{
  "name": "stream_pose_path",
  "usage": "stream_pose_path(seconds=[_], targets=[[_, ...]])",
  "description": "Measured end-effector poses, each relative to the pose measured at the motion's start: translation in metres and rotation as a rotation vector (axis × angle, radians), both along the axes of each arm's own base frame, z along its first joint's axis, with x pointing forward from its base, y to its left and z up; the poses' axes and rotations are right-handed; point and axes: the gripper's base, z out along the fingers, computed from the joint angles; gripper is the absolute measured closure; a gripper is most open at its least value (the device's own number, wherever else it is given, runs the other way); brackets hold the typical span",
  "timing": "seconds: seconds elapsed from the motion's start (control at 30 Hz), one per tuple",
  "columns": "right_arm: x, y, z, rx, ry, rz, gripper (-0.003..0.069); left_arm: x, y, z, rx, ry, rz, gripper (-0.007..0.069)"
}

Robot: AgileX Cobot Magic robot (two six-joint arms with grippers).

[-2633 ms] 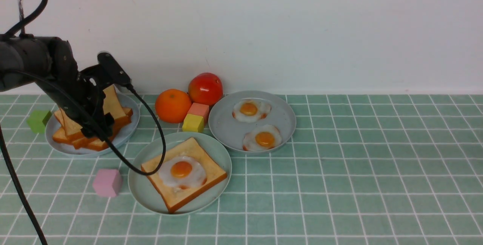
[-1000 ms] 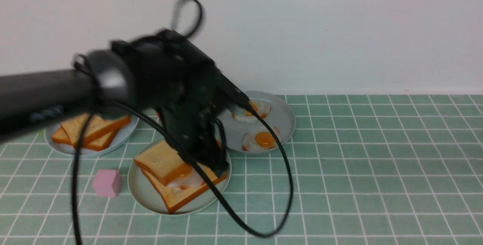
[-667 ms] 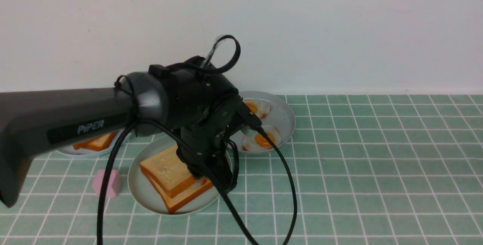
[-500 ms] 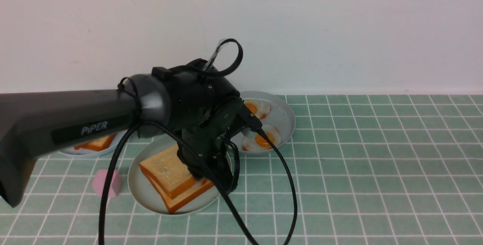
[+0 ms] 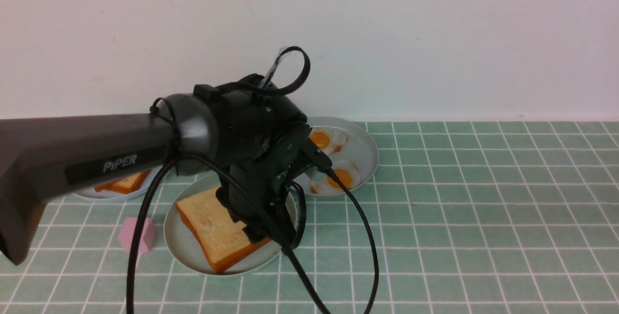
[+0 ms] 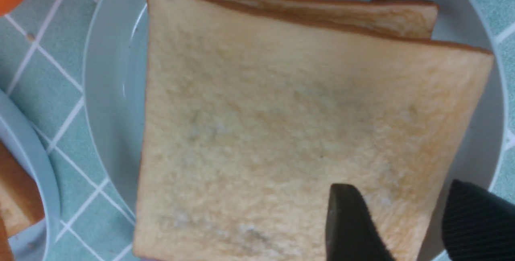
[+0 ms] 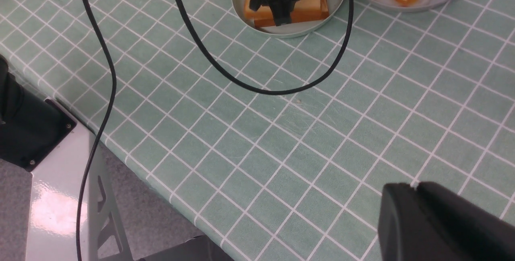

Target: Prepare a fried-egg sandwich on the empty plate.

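The left end effector [image 6: 406,229] has just let go; its jaws stand apart. The top toast [image 6: 297,132] now lies flat right under it on the mint plate [image 5: 180,236], covering the egg. The sandwich looks done.

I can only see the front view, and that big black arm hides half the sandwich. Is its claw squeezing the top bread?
Observer: No. The left wrist view shows the left gripper open, its fingers apart above one corner of the top toast slice.
Operator: Is the bread lined up?
Observer: Nearly. The lower slice peeks out along one edge, and both lie on the mint-green plate.
Operator: Where's the other arm?
Observer: The right gripper hangs over the tiled table, away from the plates, holding nothing.
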Motion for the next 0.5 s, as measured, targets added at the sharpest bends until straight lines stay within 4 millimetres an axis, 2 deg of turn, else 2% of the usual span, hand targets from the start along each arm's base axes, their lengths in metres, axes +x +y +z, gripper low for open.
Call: stream_pose_path(seconds=[0.17, 0.23, 0.3, 0.33, 0.4, 0.43, 0.47, 0.5], targets=[[0.000, 0.000, 0.000, 0.000, 0.000, 0.000, 0.0592, -0.004, -0.002, 0.003, -0.045, 0.025, 0.025, 0.0256], [0.000, 0.000, 0.000, 0.000, 0.000, 0.000, 0.0589, -0.012, -0.005, 0.020, -0.112, 0.029, 0.041, 0.0270], [0.000, 0.000, 0.000, -0.003, -0.002, -0.002, 0.0588, -0.025, -0.008, 0.048, -0.182, -0.013, 0.027, 0.0323], [0.000, 0.000, 0.000, -0.003, -0.002, -0.002, 0.0588, -0.026, -0.008, 0.051, -0.190, -0.020, 0.027, 0.0323], [0.001, -0.001, 0.000, -0.015, -0.008, -0.011, 0.0588, -0.052, -0.005, 0.105, -0.324, -0.139, -0.016, 0.0446], [0.001, -0.002, -0.001, -0.020, -0.010, -0.013, 0.0588, -0.069, 0.000, 0.129, -0.411, -0.196, -0.016, 0.0525], [0.000, -0.003, -0.001, -0.022, -0.014, -0.016, 0.0588, -0.082, 0.008, 0.150, -0.488, -0.243, -0.006, 0.0570], [0.000, -0.004, 0.000, -0.022, -0.016, -0.016, 0.0588, -0.082, 0.007, 0.148, -0.490, -0.243, -0.009, 0.0580]])
